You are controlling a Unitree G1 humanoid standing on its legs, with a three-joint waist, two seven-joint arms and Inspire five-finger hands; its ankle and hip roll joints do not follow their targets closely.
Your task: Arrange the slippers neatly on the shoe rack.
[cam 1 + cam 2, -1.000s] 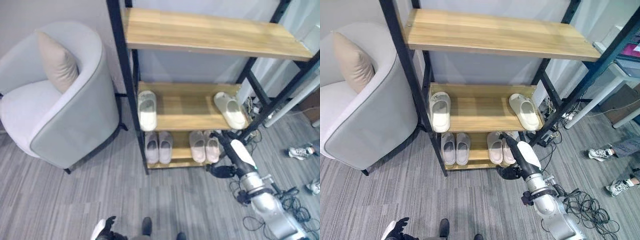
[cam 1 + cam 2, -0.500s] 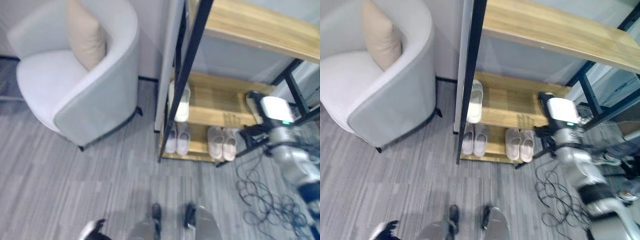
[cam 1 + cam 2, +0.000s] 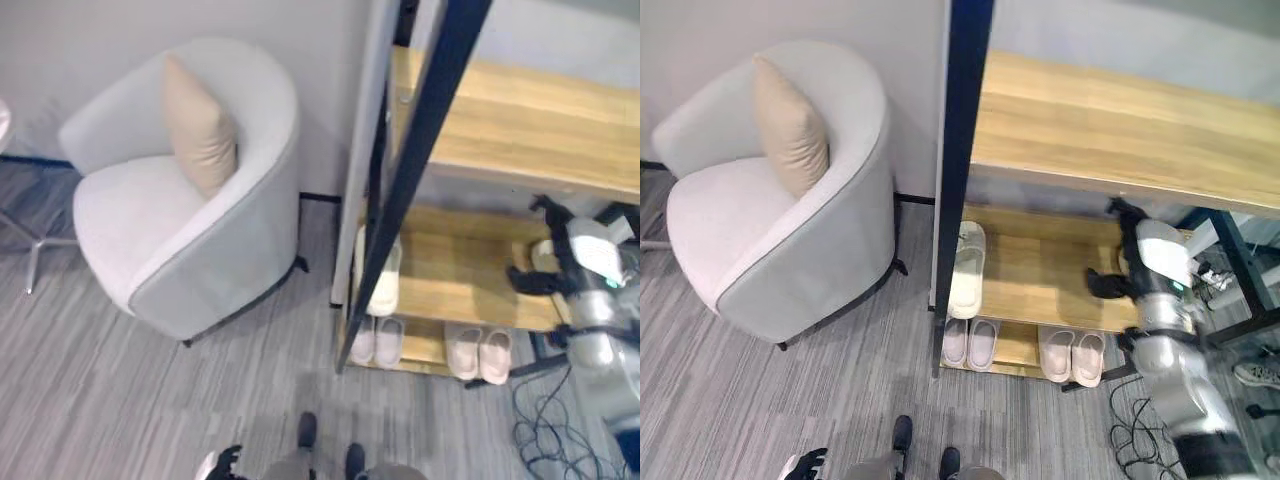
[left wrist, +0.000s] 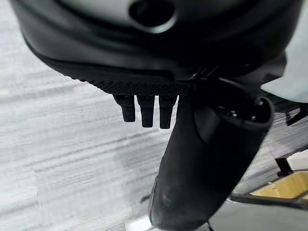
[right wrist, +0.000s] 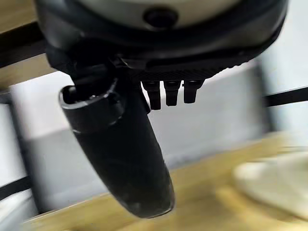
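Note:
A wooden shoe rack [image 3: 1090,120] with black posts stands beside an armchair. One cream slipper [image 3: 967,270] lies at the left end of the middle shelf. Another cream slipper [image 3: 543,254] lies at the right end, partly behind my right arm. Two pale pairs sit on the bottom shelf: pair one [image 3: 970,343] and pair two [image 3: 1073,356]. My right hand [image 3: 1108,284] hovers over the middle shelf, open and holding nothing, with the cream slipper [image 5: 272,180] just past its fingers [image 5: 166,94]. My left hand [image 3: 222,462] hangs low over the floor, open and holding nothing.
A grey armchair [image 3: 230,230] with a beige cushion [image 3: 200,130] stands close to the rack's left post [image 3: 960,150]. The top shelf [image 3: 520,125] overhangs the middle one. Grey striped carpet [image 3: 770,400] lies in front.
The camera has swung, so the whole picture has shifted. My right hand has risen from beside the bottom shelf to the middle shelf, near the right cream slipper.

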